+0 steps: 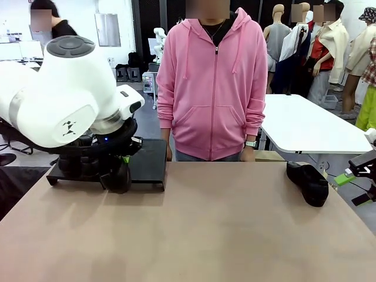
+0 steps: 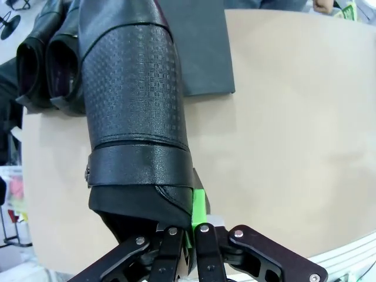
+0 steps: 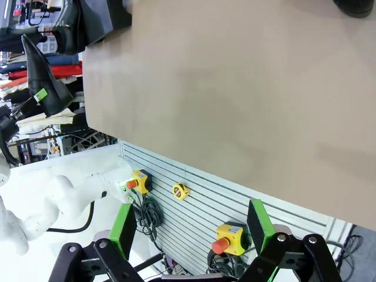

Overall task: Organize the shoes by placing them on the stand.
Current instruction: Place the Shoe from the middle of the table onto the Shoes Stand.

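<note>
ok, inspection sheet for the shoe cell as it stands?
Surface: tan table, nothing spilled.
Job's things: stand far left; two shoes seemingly on it; held shoe in front of the stand; fourth shoe lying at right.
Clutter: yellow tape measure on the ribbed base beside the table.
End effectors: left end effector shut on the held shoe's heel; right end effector open, nothing in it.
Cables: bundle below the table edge.
Surroundings: person at far side; white table behind.

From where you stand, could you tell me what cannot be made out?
Front view: the left arm hides most of the stand and its load.
Left wrist view: the held shoe covers where its toe rests.
Right wrist view: the top edge cuts off the loose shoe.
</note>
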Motion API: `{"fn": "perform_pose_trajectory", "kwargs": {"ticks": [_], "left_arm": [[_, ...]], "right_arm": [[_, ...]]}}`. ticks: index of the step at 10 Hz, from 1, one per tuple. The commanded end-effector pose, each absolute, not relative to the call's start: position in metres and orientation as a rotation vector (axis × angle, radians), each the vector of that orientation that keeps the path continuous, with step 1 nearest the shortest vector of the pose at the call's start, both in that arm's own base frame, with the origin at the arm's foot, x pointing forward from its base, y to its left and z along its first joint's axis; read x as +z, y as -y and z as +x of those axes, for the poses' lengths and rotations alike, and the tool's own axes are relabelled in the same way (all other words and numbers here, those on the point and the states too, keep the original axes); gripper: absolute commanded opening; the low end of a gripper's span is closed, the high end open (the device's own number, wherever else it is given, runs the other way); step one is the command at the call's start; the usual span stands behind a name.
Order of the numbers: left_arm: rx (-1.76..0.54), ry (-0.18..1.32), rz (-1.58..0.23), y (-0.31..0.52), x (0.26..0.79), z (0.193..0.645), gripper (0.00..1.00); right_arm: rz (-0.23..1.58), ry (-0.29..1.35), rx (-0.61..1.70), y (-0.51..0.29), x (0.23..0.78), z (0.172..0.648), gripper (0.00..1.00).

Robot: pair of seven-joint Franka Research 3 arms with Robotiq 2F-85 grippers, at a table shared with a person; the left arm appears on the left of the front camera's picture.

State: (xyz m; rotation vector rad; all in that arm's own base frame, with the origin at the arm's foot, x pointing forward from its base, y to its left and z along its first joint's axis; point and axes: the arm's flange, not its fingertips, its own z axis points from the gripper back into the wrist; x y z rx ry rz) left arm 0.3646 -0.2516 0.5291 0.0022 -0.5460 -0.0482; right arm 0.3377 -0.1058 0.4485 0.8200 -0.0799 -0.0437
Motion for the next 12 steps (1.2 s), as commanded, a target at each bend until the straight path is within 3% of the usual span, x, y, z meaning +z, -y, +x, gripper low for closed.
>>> {"fn": "perform_pose_trajectory", "kwargs": {"ticks": [1, 4, 7, 12], "left_arm": [[-0.036, 0.556, -0.004, 0.245, 0.530, 0.366, 0.00], [-0.168, 0.402, 0.075, 0.254, 0.539, 0.487, 0.00], [-0.127, 0.333, 0.218, 0.275, 0.526, 0.588, 0.00], [-0.025, 0.269, 0.256, 0.280, 0.483, 0.641, 0.00]], "right_arm": [[0.846, 0.099, -0.034, 0.106, 0.450, 0.339, 1.00], [0.846, 0.099, -0.034, 0.106, 0.450, 0.339, 1.00], [0.846, 0.099, -0.034, 0.106, 0.450, 0.339, 1.00], [0.846, 0.099, -0.034, 0.106, 0.450, 0.339, 1.00]]}}
